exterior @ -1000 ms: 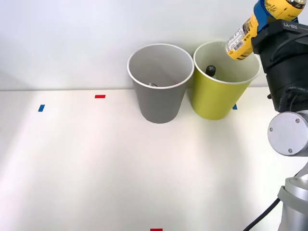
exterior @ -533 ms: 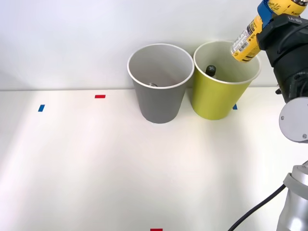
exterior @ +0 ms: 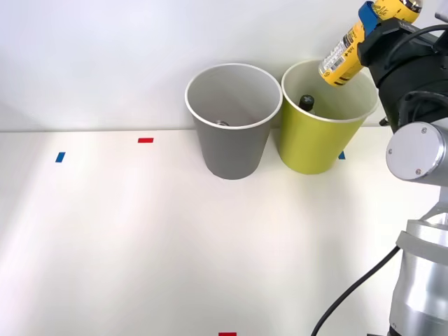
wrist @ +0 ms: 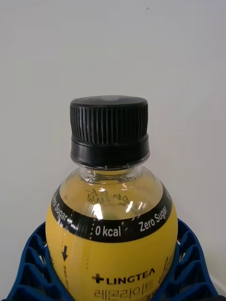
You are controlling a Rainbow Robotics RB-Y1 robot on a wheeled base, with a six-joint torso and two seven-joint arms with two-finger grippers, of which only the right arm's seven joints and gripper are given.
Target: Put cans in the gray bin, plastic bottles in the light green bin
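the right pincer (exterior: 371, 17) is clamped on a yellow plastic bottle (wrist: 112, 225) reading "0 kcal", "zero sugar" and "lingtea". it hangs tilted above the light green bin (exterior: 315, 147), just beside the gray bin (exterior: 231, 147) on the desk (exterior: 140, 238)

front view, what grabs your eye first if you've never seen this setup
The yellow bottle, tilted and clamped by the right gripper above the light green bin, stands out first. Next, the gray bin beside that bin on the white table. A black-capped bottle already lies inside the green one.
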